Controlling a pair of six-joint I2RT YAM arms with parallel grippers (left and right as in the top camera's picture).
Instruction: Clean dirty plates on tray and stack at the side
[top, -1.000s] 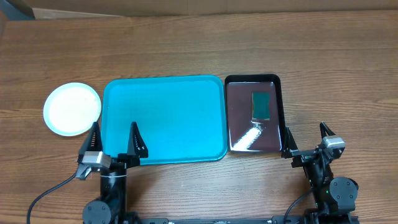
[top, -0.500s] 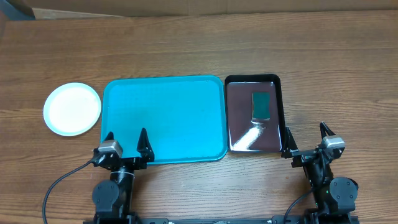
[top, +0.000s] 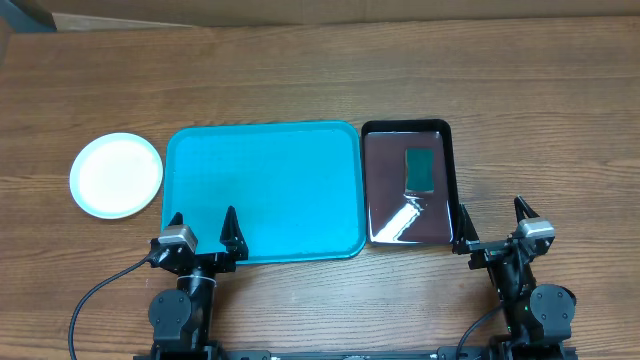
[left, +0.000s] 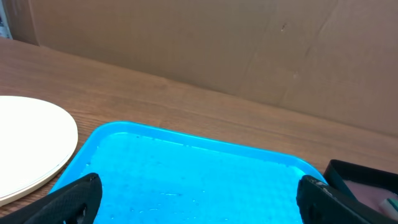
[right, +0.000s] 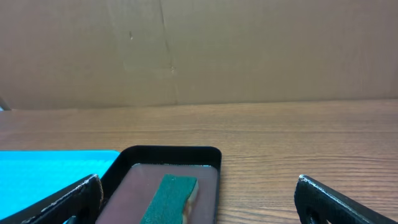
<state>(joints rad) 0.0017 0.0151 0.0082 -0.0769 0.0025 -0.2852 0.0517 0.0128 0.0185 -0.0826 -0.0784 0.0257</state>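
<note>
The turquoise tray (top: 264, 190) lies in the middle of the table with nothing on it; it fills the bottom of the left wrist view (left: 186, 180). A stack of plates (top: 116, 175), white on top with a light blue rim showing, sits on the table left of the tray; its edge shows in the left wrist view (left: 28, 146). How many plates are in the stack cannot be told. My left gripper (top: 201, 230) is open and empty over the tray's front edge. My right gripper (top: 492, 222) is open and empty, right of the black tray's front corner.
A smaller black glossy tray (top: 407, 183) stands right of the turquoise tray and holds a green sponge (top: 420, 168), also in the right wrist view (right: 169, 198). A cardboard wall (right: 199, 50) stands behind the table. Bare wood lies to the right.
My left gripper has moved down over the tray's front edge. Since half a second ago nothing has moved. The right arm is still.
</note>
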